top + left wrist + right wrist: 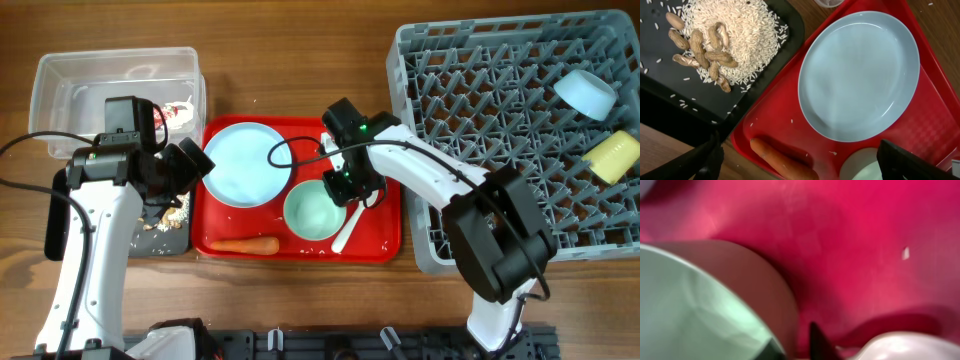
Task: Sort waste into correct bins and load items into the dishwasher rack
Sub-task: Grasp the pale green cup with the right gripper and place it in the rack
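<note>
On the red tray (385, 235) lie a light blue plate (243, 163), a pale green bowl (315, 215), a white spoon (346, 230) and an orange carrot (245, 245). My left gripper (800, 147) is open and empty at the tray's left edge, beside the plate (860, 75). My right gripper (797, 347) has its fingers close together on either side of the green bowl's (685, 310) rim; the spoon (905, 347) lies just beside it. A light blue bowl (585, 92) and a yellow cup (612, 157) sit in the grey rack (470, 90).
The clear tub (70, 95) at back left holds a red-and-white wrapper (180, 112). The black tray (770, 55) left of the red tray holds rice (740, 30) and peanuts (700, 47). My left arm hides most of it from overhead.
</note>
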You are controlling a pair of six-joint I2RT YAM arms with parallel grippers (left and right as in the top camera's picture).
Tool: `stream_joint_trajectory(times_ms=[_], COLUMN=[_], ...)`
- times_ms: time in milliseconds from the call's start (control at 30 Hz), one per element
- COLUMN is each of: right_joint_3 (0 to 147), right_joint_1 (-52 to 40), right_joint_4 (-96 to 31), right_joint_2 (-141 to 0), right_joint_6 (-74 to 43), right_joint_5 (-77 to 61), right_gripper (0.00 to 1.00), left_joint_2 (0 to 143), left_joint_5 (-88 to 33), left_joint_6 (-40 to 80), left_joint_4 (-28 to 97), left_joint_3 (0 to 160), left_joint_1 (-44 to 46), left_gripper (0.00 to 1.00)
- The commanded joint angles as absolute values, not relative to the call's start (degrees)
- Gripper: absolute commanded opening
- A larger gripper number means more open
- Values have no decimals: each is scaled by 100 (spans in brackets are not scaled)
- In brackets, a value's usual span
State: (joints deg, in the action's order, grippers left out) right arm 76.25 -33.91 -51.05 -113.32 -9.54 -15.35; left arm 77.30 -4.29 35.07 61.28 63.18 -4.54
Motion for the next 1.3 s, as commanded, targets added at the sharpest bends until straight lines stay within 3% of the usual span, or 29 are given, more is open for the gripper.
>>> stream_joint_trajectory(times_ms=[0, 133, 200, 300, 367, 533, 667, 900, 1100, 1133, 1200, 1267], right_joint_3=[7953, 8530, 8567, 8567, 8556, 8547, 8543, 8536, 8462, 8462, 8462, 8462], right_joint_1=[-3205, -2707, -2196, -1509, -947, 137, 705, 421, -209, -311, -423, -467], right_joint_4=[-5155, -5369, -4963, -4062, -3400, -2281, -1411, -1179, -2370, -2683, -3240, -3894], right_joint_2=[-11059, -9972, -9054, -8687, -8713, -9059, -10261, -11863, -11889, -11887, -11861, -11723], right_joint_6=[-1070, -1046, -1046, 54, 620, 604, 672, 633, -97, -180, -392, -1068], right_joint_5=[-1096, 272, 2694, 4108, 4519, 5422, 6910, 7133, 6801, 6687, 6320, 5946], right_gripper=[4, 4, 4, 4, 4, 4, 4, 4, 4, 10, 42, 86], left_joint_2=[7640, 7640, 7640, 7640, 7640, 7640, 7640, 7640, 7640, 7640, 7640, 7640], left_joint_5=[-355, -355, -355, -355, -355, -355, -355, -405, -445, -445, -443, -445], left_joint_6=[3518, 3520, 3518, 3518, 3518, 3518, 3520, 3522, 3522, 3520, 3520, 3520], left_joint_4=[6114, 6114, 6112, 6110, 6110, 6108, 6110, 6110, 6110, 6110, 6110, 6112], left_joint_3=[6344, 6344, 6344, 6344, 6344, 6344, 6344, 6344, 6344, 6344, 6344, 6344], left_joint_1=[-478, -478, -478, -478, -478, -478, -478, -478, -478, -478, -478, -478], left_gripper=[100, 100, 100, 100, 100, 100, 100, 100, 100, 100, 100, 100])
